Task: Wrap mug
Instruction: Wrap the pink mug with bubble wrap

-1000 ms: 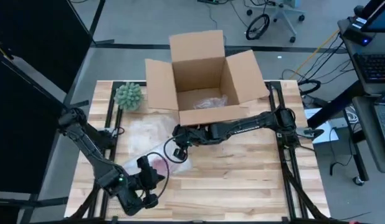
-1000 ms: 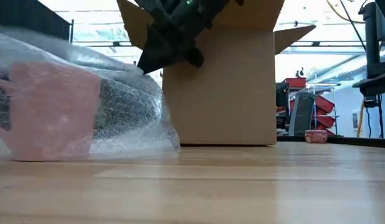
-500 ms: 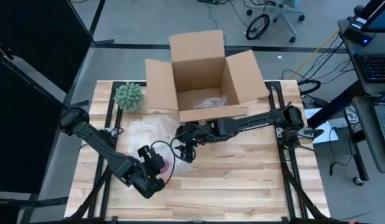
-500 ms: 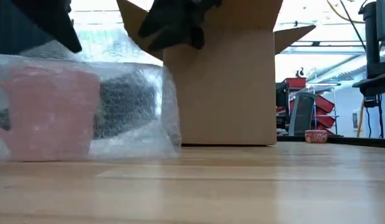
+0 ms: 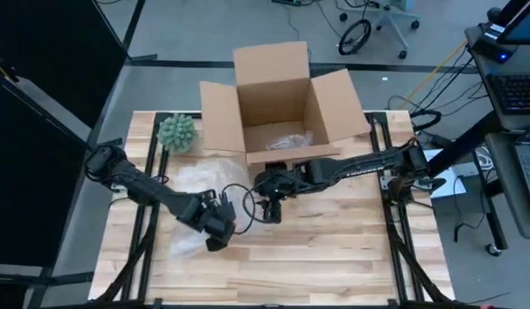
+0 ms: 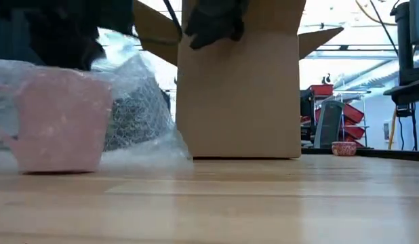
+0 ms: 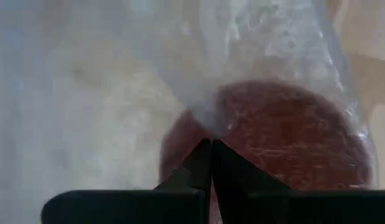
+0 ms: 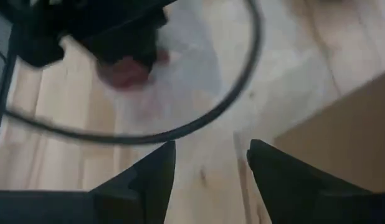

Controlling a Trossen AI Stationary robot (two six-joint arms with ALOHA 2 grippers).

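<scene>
High view: wooden table (image 5: 334, 249), cardboard box (image 5: 278, 107).

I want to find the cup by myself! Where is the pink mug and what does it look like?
Start at the big open cardboard box at the back of the wooden table. Come forward and to the left, to the crinkly clear bubble wrap. The pink mug stands under that wrap, the only pink thing there, unlike the spiky green ball beside the box.
</scene>
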